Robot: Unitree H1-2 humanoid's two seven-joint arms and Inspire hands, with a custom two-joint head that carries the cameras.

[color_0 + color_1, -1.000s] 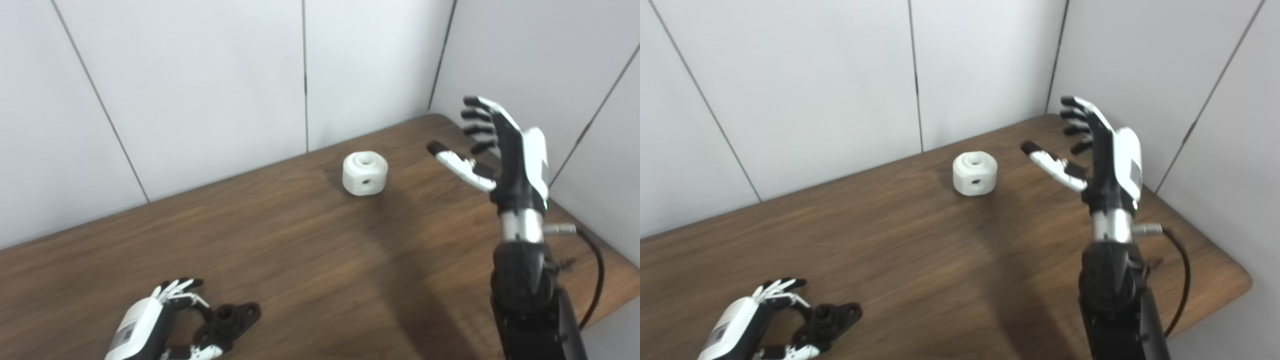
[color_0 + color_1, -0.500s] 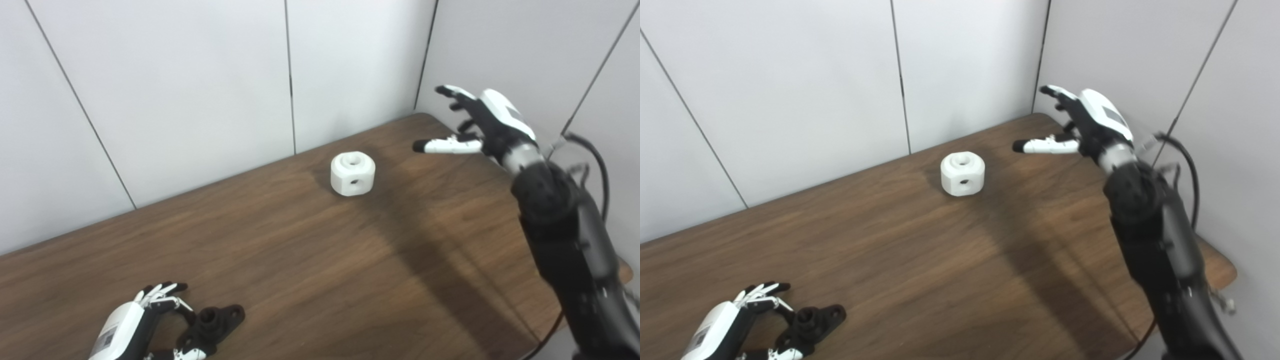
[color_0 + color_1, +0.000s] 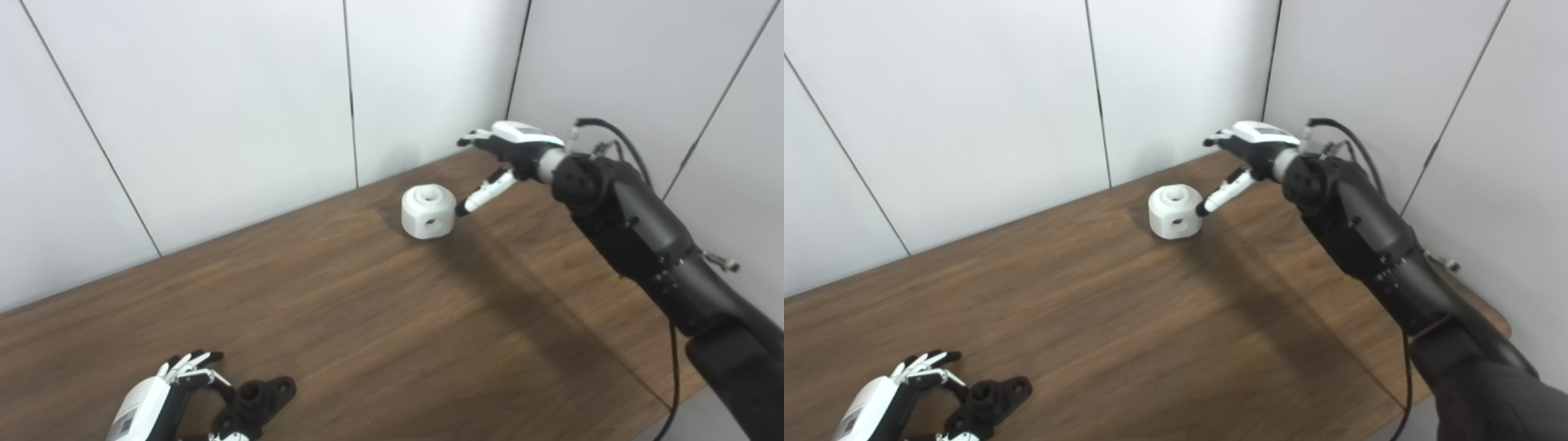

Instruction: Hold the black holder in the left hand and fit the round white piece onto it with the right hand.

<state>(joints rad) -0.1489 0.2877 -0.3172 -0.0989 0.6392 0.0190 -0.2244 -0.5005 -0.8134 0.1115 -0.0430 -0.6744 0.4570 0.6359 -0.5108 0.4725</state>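
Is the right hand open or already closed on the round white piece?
Open. The right hand holds nothing: its fingers are spread above and beside the round white piece, and only its thumb tip reaches the piece's right side.

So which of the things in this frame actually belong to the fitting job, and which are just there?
Part of the job:
- black holder, held in the left hand between thumb and index finger
- round white piece, with the open right hand reaching at it, thumb tip at its side

Just there:
- wooden table
- white wall panels
- black cable on the right arm
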